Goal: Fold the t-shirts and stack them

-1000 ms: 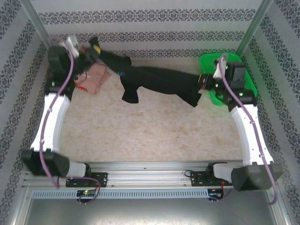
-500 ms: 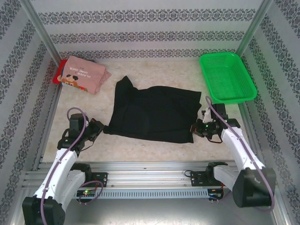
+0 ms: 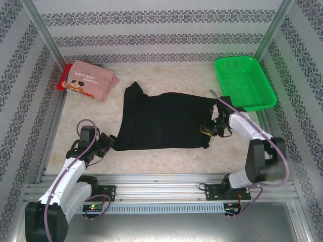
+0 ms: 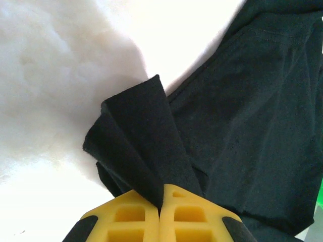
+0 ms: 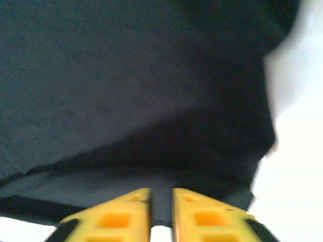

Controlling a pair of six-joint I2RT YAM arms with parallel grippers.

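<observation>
The plain black cloth t-shirt lies spread on the desk between both tools. The left tool is clamped tight on one corner, the cloth bunching just ahead of it. The right tool has its fingers slightly apart at the opposite hem.

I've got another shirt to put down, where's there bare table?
Bare table runs along the near edge, between the black t-shirt and the rail. Another strip lies behind it, between the pink t-shirt and the green basket. Crowded: both shirt ends, where the left gripper and right gripper sit.
</observation>
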